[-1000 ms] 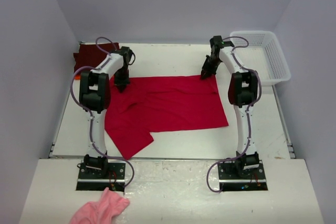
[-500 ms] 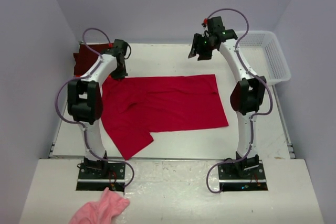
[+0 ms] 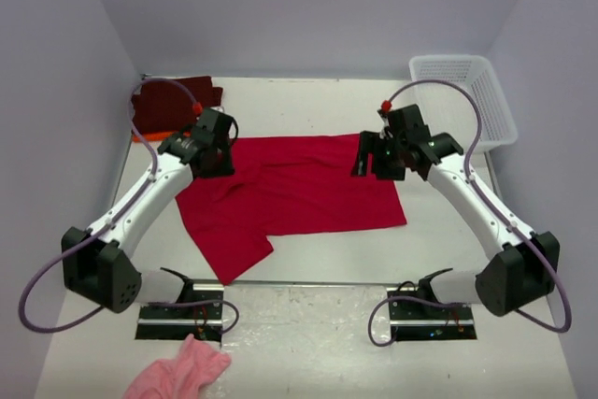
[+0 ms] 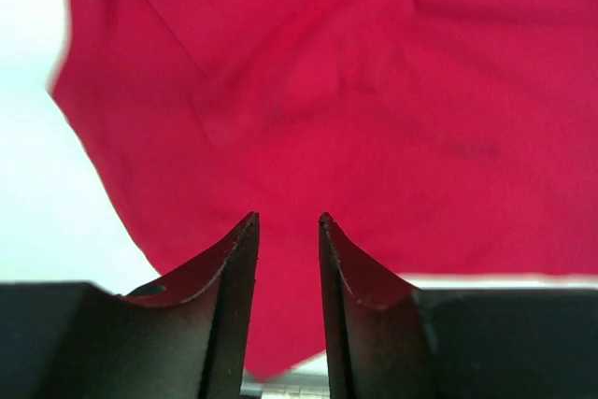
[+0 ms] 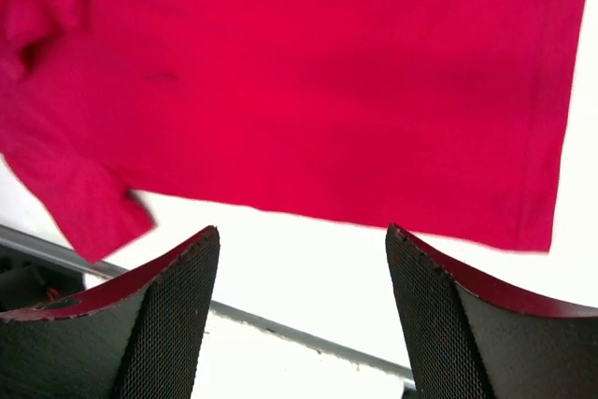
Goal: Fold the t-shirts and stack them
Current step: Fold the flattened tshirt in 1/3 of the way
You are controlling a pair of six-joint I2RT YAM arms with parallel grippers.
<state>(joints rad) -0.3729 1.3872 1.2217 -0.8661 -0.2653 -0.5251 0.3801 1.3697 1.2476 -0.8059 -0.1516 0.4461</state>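
**While one red shirt lies spread, both grippers hang over it with nothing in them**

Where the things are counted, there are three t-shirts, one basket, one small cloth and two arms. The red t-shirt (image 3: pixel 308 193) lies opened out on the middle of the table (image 3: pixel 448 231), with one sleeve pointing towards the near left edge. The dark maroon t-shirt (image 3: pixel 177 100) sits folded in the far left corner; only a sliver of the orange t-shirt (image 3: pixel 140 136) shows at its near left side, and I cannot tell whether it lies under the maroon one. The single white basket (image 3: pixel 495 109) stands at the far right, well apart from the shirts; the single pink fluffy cloth (image 3: pixel 177 373) lies near the left arm's base.

The left arm has its elbow swung low and out to the left; its forearm slants up and inward, which puts the left gripper (image 4: pixel 288 221) over the red shirt's far left part. Its fingers stand a narrow gap apart with nothing between them; the fabric shows below, apart from the tips.

The right arm mirrors this, elbow out to the right and forearm slanting inward, with the right gripper (image 5: pixel 304 231) over the shirt's far right corner. Its fingers are spread wide and hold nothing; red cloth and bare table show between them.
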